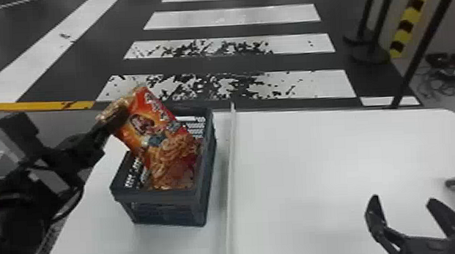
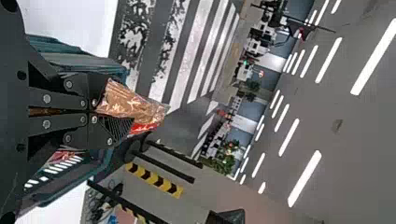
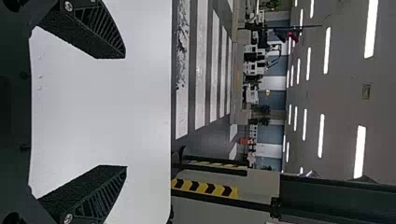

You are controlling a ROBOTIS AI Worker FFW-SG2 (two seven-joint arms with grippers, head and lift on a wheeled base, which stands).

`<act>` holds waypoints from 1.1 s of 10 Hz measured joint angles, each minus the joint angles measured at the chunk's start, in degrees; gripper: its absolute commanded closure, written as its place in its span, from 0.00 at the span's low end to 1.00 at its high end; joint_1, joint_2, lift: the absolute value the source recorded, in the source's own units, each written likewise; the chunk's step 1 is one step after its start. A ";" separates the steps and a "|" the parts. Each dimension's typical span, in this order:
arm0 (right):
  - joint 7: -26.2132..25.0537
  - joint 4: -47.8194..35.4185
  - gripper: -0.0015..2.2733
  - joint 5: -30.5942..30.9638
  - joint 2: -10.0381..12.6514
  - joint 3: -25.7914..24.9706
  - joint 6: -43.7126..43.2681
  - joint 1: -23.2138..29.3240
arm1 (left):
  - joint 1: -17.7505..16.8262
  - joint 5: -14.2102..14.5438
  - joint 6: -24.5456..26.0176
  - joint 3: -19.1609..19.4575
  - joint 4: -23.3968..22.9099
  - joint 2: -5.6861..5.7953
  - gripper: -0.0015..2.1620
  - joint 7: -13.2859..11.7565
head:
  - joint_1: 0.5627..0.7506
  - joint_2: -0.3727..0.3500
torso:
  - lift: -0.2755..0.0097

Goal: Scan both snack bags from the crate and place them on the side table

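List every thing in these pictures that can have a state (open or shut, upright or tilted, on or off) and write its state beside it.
Left claw: shut on a snack bag.
Snack bag: gripped near its upper end, tilted, its top above the crate's rim, its lower part seemingly inside.
Crate: upright, unfolded, open-topped.
Right claw: open.
Ceiling lights: on.
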 measured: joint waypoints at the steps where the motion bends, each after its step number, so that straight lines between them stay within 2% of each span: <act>1: 0.00 -0.05 0.04 0.00 0.00 0.00 -0.14 0.18 | 1.32 3.64 0.29 1.20 -2.71 0.04 0.99 0.49 | 0.70 0.65 | 0.62; 3: 0.00 -0.07 0.04 -0.04 0.00 -0.07 -0.45 0.44 | 5.21 12.66 0.45 3.62 -8.60 0.26 0.99 0.51 | 0.70 0.64 | 0.62; 5: 0.00 -0.07 0.04 -0.07 0.00 -0.09 -0.87 0.67 | 9.31 20.00 0.42 4.92 -14.20 0.25 0.99 0.19 | 0.70 0.62 | 0.62; 6: 0.00 -0.10 0.04 -0.14 0.00 -0.09 -1.10 0.86 | 10.69 22.31 0.15 5.06 -15.58 -0.02 0.99 -0.13 | 0.70 0.61 | 0.62; 7: 0.00 -0.14 0.04 -0.21 0.00 -0.11 -1.34 1.05 | 11.51 23.93 -0.19 4.59 -15.95 -0.73 0.99 -0.58 | 0.70 0.60 | 0.62; 8: 0.00 -0.15 0.04 -0.32 0.00 -0.13 -1.68 1.19 | 12.17 24.52 -1.22 2.82 -15.89 -2.00 0.99 -0.92 | 0.70 0.57 | 0.62; 10: 0.00 -0.16 0.04 -0.40 0.00 -0.06 -1.99 1.49 | 13.02 23.03 -6.03 -4.32 -14.43 -4.55 0.99 -0.76 | 0.70 0.50 | 0.62; 11: -0.02 -0.16 0.04 -0.42 0.00 -0.03 -2.32 1.70 | 12.81 21.84 -8.99 -8.39 -13.14 -4.92 0.99 0.12 | 0.70 0.44 | 0.62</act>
